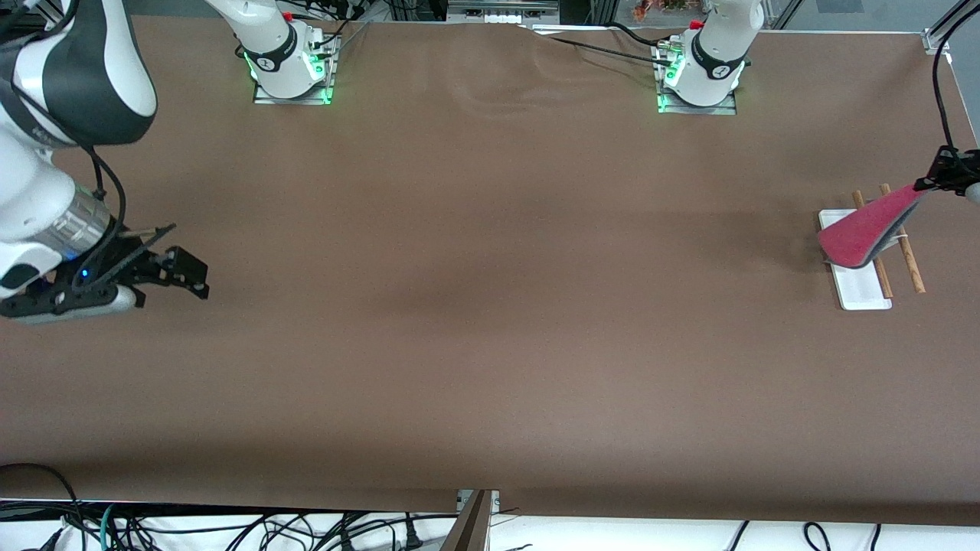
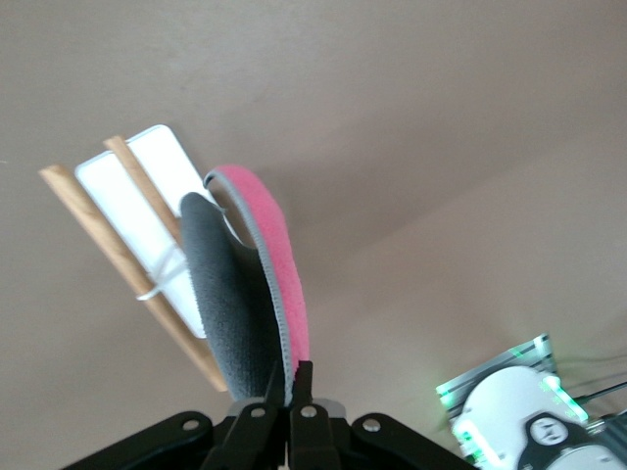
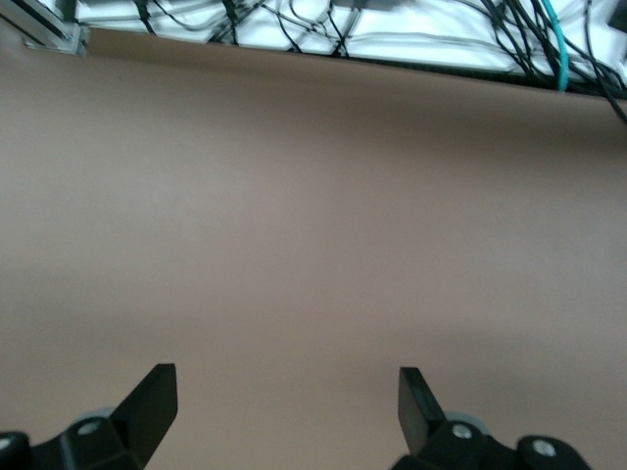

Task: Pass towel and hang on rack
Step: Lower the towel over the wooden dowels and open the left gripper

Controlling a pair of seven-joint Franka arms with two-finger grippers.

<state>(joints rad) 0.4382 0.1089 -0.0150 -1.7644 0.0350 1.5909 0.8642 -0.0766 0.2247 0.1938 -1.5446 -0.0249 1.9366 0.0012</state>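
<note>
The pink-red towel [image 1: 869, 226] hangs from my left gripper [image 1: 922, 186], which is shut on its top edge above the rack [image 1: 864, 291] at the left arm's end of the table. The towel droops over the rack's white base and crosses its two brown rods [image 1: 911, 264]. In the left wrist view the towel [image 2: 250, 294] shows its dark grey reverse and pink face, pinched in the left gripper [image 2: 290, 380], with the rack [image 2: 127, 201] below. My right gripper [image 1: 184, 272] is open and empty, high over bare table at the right arm's end; it shows in the right wrist view [image 3: 286, 392].
The brown table cover [image 1: 490, 306] spreads between the two arms. The arm bases [image 1: 291, 69] stand along the table's back edge. Cables [image 1: 230, 528] lie off the table's front edge.
</note>
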